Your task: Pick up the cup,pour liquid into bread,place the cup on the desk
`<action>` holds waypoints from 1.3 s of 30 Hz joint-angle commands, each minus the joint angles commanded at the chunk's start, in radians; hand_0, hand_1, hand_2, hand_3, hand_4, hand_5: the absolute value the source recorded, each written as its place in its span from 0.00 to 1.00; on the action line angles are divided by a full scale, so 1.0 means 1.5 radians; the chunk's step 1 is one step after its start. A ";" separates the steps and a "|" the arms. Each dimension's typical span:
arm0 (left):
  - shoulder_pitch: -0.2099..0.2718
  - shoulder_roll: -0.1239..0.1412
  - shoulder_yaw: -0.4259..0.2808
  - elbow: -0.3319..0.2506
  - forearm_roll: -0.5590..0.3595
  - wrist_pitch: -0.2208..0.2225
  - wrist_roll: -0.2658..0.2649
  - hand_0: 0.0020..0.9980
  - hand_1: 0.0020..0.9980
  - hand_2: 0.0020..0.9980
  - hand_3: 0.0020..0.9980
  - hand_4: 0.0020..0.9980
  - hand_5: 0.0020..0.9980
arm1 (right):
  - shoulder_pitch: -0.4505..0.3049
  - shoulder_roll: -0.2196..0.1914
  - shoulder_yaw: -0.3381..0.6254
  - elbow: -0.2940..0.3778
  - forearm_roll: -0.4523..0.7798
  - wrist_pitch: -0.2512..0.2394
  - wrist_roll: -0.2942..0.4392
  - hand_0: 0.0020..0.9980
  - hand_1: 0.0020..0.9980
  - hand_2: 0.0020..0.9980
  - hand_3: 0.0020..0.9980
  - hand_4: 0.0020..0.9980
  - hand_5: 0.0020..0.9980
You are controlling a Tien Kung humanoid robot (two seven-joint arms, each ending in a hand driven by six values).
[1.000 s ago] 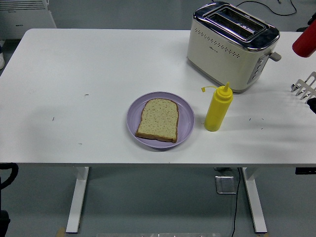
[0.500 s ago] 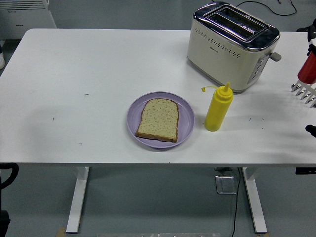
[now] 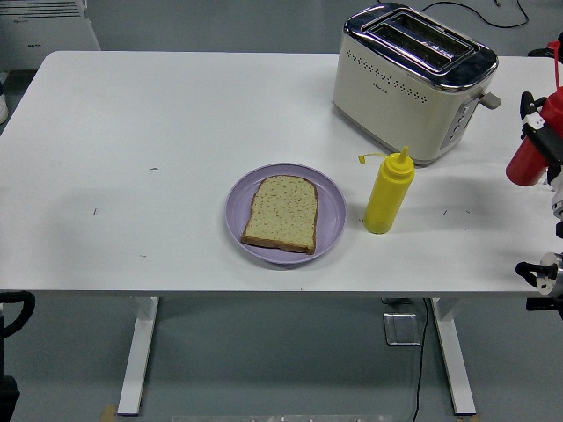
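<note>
Right hand at the table's right edge with a red container, bread waiting untouched

The right hand (image 3: 544, 145) sits at the far right edge, closed around a red bottle (image 3: 528, 160), though it is cut off by the frame, so I cannot tell exactly how the fingers wrap it. This looks like the carry step, pick-up done and the pour not yet begun: the hand is lowering the bottle towards the table, to the right of the yellow squeeze bottle (image 3: 388, 192) and away from the bread (image 3: 281, 212) on the purple plate (image 3: 330, 207). Compared with half a second ago, the red bottle has dropped lower and the pale slotted rack seen beneath it is gone from view. The toaster (image 3: 412, 81), bread and yellow bottle have not shifted. No left hand in sight.
</note>
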 joint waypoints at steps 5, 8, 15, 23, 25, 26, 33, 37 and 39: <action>0.000 0.000 0.001 0.000 0.000 0.000 0.000 0.75 0.76 0.77 0.67 0.61 1.00 | -0.002 0.007 -0.022 -0.020 0.026 -0.019 0.031 0.00 0.01 0.15 0.31 0.69 0.23; 0.001 0.001 0.002 0.000 0.000 0.000 0.000 0.75 0.76 0.77 0.67 0.61 1.00 | -0.001 0.011 -0.049 -0.038 0.047 -0.025 0.045 0.00 0.01 0.15 0.31 0.69 0.23; 0.001 0.001 0.001 0.000 0.000 0.000 0.000 0.75 0.76 0.77 0.67 0.61 1.00 | 0.009 0.025 -0.098 -0.049 0.062 -0.027 0.054 0.00 0.01 0.15 0.31 0.69 0.23; 0.001 0.001 -0.001 0.000 0.000 0.000 0.000 0.75 0.76 0.77 0.67 0.61 1.00 | 0.017 0.036 -0.137 -0.064 0.075 -0.031 0.064 0.00 0.01 0.16 0.32 0.69 0.23; 0.000 0.001 -0.001 0.000 0.000 0.000 0.000 0.75 0.76 0.77 0.67 0.61 1.00 | 0.018 0.039 -0.145 -0.068 0.078 -0.032 0.066 0.00 0.01 0.16 0.32 0.69 0.23; 0.000 0.001 -0.001 0.000 0.000 0.000 0.000 0.75 0.76 0.77 0.67 0.61 1.00 | 0.018 0.039 -0.147 -0.070 0.079 -0.032 0.067 0.00 0.01 0.16 0.32 0.69 0.23; -0.001 0.001 -0.003 0.000 0.000 0.000 0.000 0.75 0.76 0.77 0.67 0.61 1.00 | 0.025 0.046 -0.171 -0.082 0.094 -0.031 0.078 0.00 0.02 0.16 0.32 0.70 0.23; -0.001 0.001 -0.002 0.000 0.000 0.000 0.000 0.75 0.76 0.77 0.67 0.61 1.00 | 0.028 0.051 -0.178 -0.090 0.095 -0.031 0.081 0.00 0.02 0.17 0.32 0.70 0.24; -0.001 0.001 -0.002 0.000 0.000 0.000 0.000 0.75 0.76 0.77 0.67 0.61 1.00 | 0.029 0.052 -0.180 -0.094 0.096 -0.032 0.082 0.00 0.02 0.17 0.32 0.70 0.24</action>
